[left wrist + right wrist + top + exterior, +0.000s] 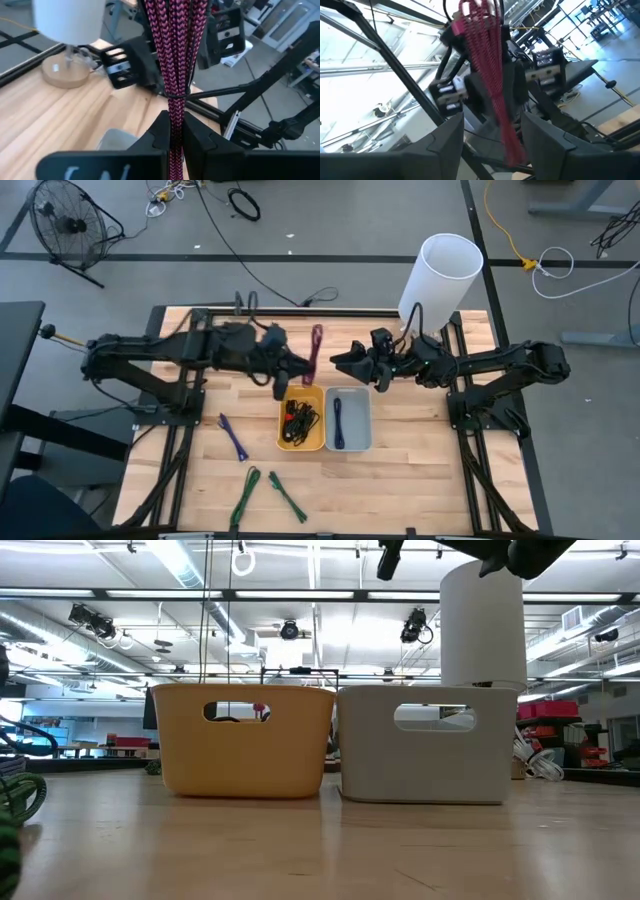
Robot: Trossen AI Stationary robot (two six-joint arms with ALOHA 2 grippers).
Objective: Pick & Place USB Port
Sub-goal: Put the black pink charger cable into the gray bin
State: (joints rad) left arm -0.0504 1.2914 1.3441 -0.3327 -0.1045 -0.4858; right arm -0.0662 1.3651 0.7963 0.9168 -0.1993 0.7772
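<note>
A: Where was the bundled magenta braided USB cable (316, 352)?

B: Held up in the air above the far edge of the yellow plastic bin (302, 418), pinched in the left gripper (175, 142), fingers clamped narrow on the middle of the bundle. Tied at mid-length by a thin band, loops standing free above it.

A: And the right gripper (492, 132)?

B: Raised level with the cable, just beside it, fingers part open and pointing at the hanging strands, touching nothing as far as could be told.

A: How likely to handle?

B: Probably light, soft and floppy; braid grippy rather than slick. Best taken near the band, where the strands lie tight together; loose loops likely to splay or snag.

A: Anything around or in the way?

B: Dark cables already in the yellow bin, a blue one in the grey plastic bin (348, 420) touching it. Tall white cylinder (438, 275) behind the right arm. Blue and green cable bundles (233, 438) on the wooden table (420, 480), well apart. Bin rims the nearest obstacle.
</note>
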